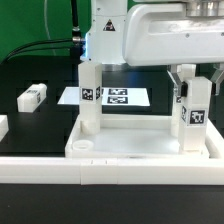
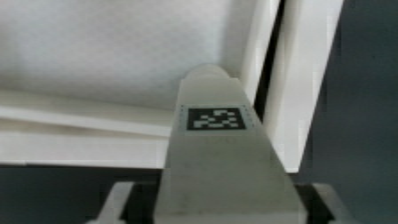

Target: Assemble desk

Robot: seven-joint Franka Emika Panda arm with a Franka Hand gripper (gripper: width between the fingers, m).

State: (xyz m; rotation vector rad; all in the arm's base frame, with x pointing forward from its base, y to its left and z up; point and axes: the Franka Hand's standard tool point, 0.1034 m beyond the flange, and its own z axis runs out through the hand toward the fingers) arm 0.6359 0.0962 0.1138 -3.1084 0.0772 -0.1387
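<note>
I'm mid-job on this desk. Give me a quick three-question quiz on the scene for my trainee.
1. How many legs stand upright in the corners of the desk top?
2. True or false: the loose leg lies on the marker board.
3. What does the hand straddle? A. an upright leg on the exterior view's right. B. the loose leg. C. nothing.

Key: 1. Three. 2. False: it lies on the black table, apart from the marker board. 3. A.
</note>
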